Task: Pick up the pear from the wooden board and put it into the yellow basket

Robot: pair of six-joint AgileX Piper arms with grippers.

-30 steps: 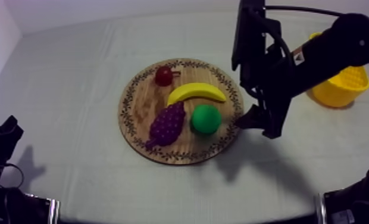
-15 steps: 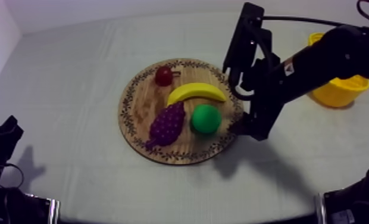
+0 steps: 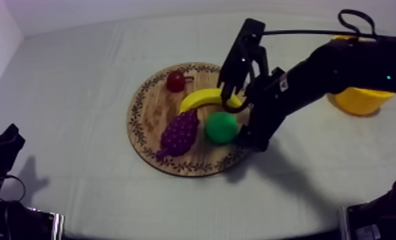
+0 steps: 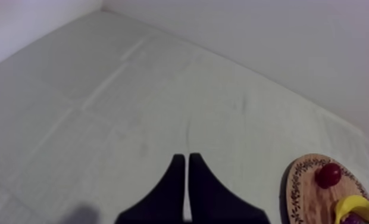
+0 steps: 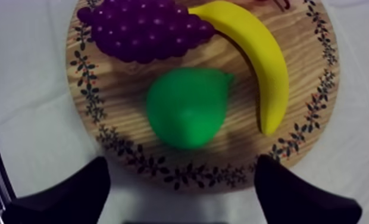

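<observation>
Lying untouched on the round wooden board with the patterned rim (image 3: 151,108), at about 4 o'clock from its centre, the green toy pear (image 3: 221,126) has not yet been gripped or lifted. None of the task is judged done: the closing of the fingers, the lift, the carry and the release are all left. The yellow basket (image 3: 360,99) is seen well apart from the board, at roughly 3 o'clock, and nothing can be made out inside it.

The right gripper (image 3: 246,135) is placed at the board's rim just beside the pear, at 4 o'clock. Its jaws are held wide apart with nothing between them. The left gripper (image 4: 184,190) is parked over bare cloth at 8 o'clock from the board, its 2 fingers lying together as a narrow wedge on nothing.

From the top view the whole layout is given: a yellow banana (image 3: 210,97) at 1 o'clock, a purple bunch of grapes (image 3: 179,133) at 8 o'clock, a small red fruit (image 3: 175,81) at 11 o'clock, and the route to the basket. The spread of the right fingers is masked there by the arm. In the right wrist view that spread is shown plainly, with the pear apparently centred ahead of the gap.
</observation>
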